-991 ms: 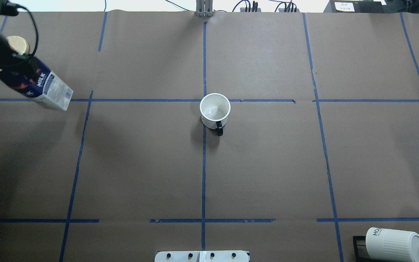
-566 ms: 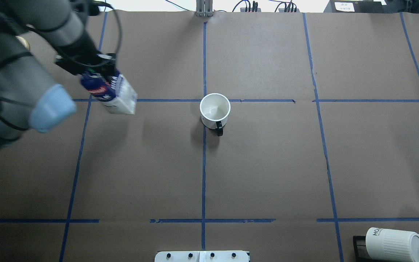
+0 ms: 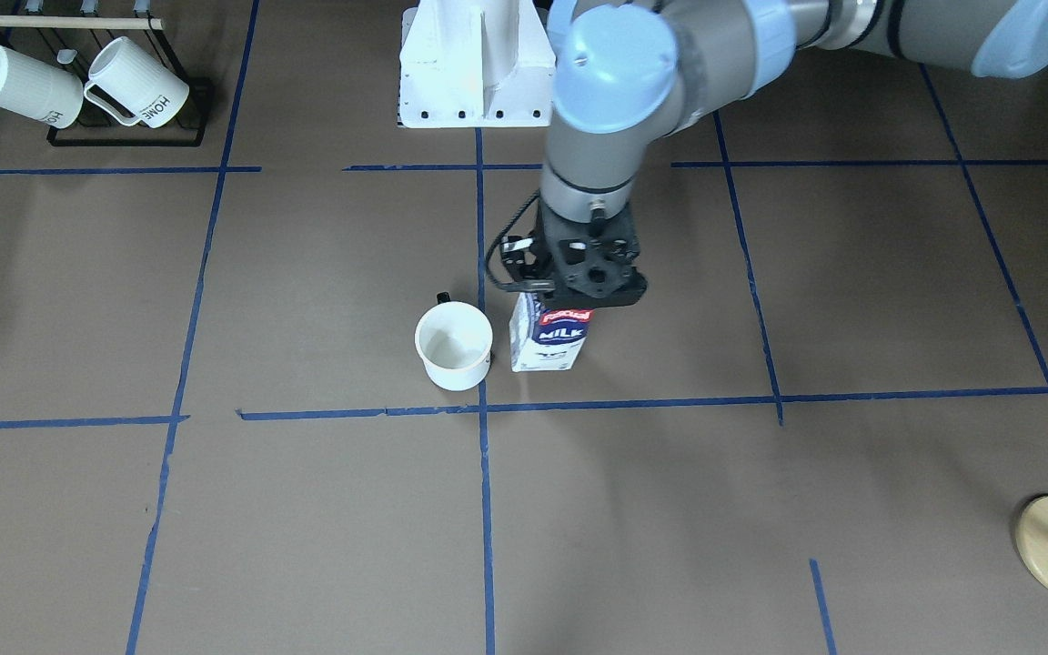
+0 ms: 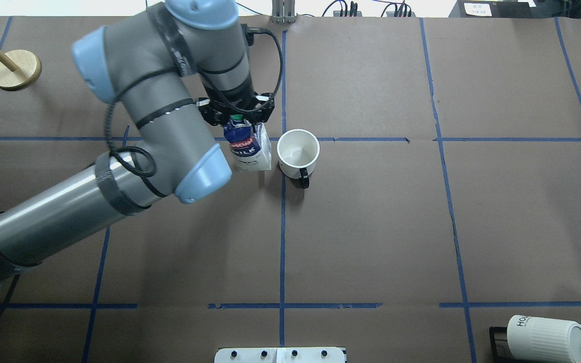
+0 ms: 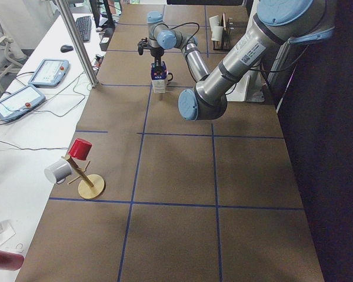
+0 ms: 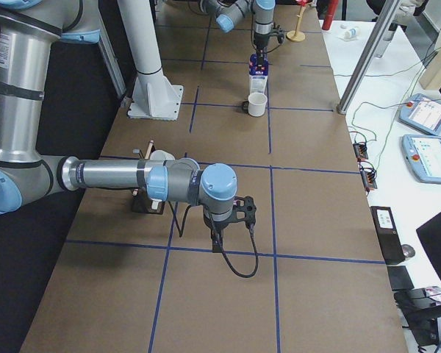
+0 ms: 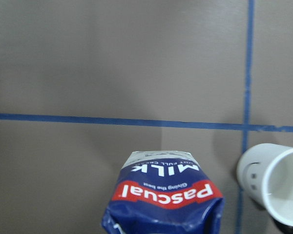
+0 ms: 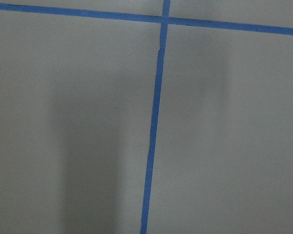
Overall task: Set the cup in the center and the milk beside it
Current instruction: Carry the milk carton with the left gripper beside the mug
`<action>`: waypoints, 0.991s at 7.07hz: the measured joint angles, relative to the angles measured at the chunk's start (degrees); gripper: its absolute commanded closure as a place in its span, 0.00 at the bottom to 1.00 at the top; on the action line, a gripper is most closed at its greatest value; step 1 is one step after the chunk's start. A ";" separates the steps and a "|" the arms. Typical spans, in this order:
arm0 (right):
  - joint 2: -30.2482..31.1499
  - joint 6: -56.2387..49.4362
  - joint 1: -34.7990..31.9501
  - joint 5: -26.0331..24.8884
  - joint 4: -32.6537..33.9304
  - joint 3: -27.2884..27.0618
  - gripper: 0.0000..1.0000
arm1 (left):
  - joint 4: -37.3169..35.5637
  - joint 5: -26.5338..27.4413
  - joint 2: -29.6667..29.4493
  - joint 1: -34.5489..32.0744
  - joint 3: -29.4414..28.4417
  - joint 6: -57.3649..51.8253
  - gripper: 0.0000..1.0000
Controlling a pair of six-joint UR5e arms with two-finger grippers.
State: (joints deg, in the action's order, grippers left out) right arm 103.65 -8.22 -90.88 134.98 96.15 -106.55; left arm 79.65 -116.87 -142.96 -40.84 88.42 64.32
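Observation:
The white cup [image 4: 298,151] stands upright just on the robot's side of the center tape crossing [image 4: 284,139], dark handle toward the robot. It also shows in the front view [image 3: 454,346] and the left wrist view [image 7: 278,183]. The navy and white milk carton [image 4: 247,148] stands upright close to the cup's left, apart from it, base at or just above the paper [image 3: 549,338]. My left gripper [image 4: 238,118] is shut on the carton's top from above. My right gripper [image 6: 228,220] shows only in the exterior right view, low over bare paper; I cannot tell its state.
A black rack with ribbed "HOME" mugs [image 4: 542,338] stands at the near right corner. A wooden mug tree [image 4: 15,70] stands at the far left, holding a red and a grey cup [image 5: 79,150]. The white robot base [image 3: 474,73] is at the near edge.
My left arm has carried the milk carton from the far left to right beside the cup, and the carton has gone from tilted to upright. The cup has not moved.

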 measured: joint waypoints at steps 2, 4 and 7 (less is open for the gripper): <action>0.01 -0.11 0.00 0.09 0.00 -0.05 0.00 | 1.72 0.97 -1.19 1.15 -2.93 0.81 0.50; 0.00 -0.22 0.00 0.09 0.00 -0.09 0.00 | 2.11 1.69 -1.19 2.02 -3.99 0.64 0.01; -0.03 -0.17 0.00 0.02 0.00 -0.29 0.00 | 2.31 3.04 -0.90 2.49 -2.89 -1.66 0.00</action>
State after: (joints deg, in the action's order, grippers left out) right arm 103.62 -8.40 -90.88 135.00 96.15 -106.84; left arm 81.95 -113.83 -143.87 -38.35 85.53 62.65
